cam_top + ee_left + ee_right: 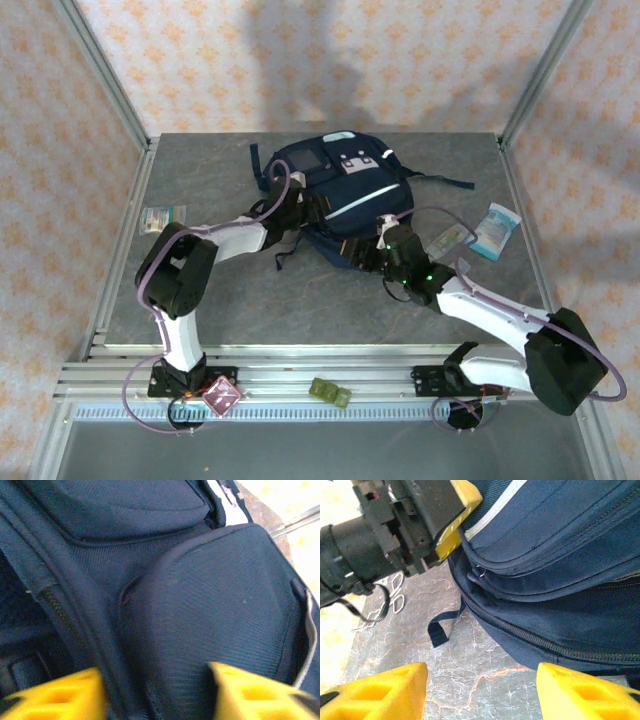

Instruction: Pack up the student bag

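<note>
Top view: the student bag (345, 185) lies far-centre on the surface (250, 310), with the left claw (312, 208) and right claw (366, 250) at its near edge. Left wrist: the fingers straddle a bag fold, perhaps pinching it; I cannot tell. Right wrist: the claw is spread, with the bag just ahead.

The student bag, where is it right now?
Top view: the student bag lies far-centre on the table, left gripper at its left side, right gripper at its near edge.

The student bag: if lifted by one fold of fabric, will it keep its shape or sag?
Probably sags: the student bag is soft fabric, creased and slumped on the table. Its loose straps would likely trail and snag.
</note>
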Controlling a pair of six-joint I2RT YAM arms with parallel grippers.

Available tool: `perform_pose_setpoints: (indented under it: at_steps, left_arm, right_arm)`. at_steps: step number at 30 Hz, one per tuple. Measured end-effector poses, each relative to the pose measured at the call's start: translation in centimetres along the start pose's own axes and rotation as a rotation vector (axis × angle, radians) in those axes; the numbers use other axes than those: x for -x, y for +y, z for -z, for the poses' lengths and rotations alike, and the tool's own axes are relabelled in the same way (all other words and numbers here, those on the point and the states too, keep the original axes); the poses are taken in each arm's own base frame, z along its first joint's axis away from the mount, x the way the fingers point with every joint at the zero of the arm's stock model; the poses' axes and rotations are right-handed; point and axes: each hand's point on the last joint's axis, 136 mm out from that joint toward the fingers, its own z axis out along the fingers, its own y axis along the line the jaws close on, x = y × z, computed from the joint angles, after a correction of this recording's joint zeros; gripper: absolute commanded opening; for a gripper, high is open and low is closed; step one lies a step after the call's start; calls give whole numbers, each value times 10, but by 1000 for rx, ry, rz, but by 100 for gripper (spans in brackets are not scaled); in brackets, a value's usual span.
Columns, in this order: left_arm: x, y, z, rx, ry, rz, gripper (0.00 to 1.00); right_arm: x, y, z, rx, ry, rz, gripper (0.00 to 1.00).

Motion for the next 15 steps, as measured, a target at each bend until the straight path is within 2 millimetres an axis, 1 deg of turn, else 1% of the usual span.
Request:
perform_pose_setpoints:
  at_steps: [1, 3, 7, 10, 15]
  left_arm:
    - [0, 0, -4, -2, 8, 5, 0]
    - [2, -2, -10, -10, 13, 11, 0]
    - [7, -8, -9, -24, 19, 16, 0]
    - [12, -12, -1, -27, 19, 28, 0]
    - [21, -33, 22, -68, 25, 76, 0]
  right_arm:
    - [-1, -1, 0, -2, 1, 0, 59]
    - [-3, -4, 0, -10, 4, -1, 59]
    - [-8, -11, -1, -27, 10, -3, 59]
    - [-9, -12, -1, -28, 13, -2, 59]
    - [-8, -11, -1, -24, 10, -2, 56]
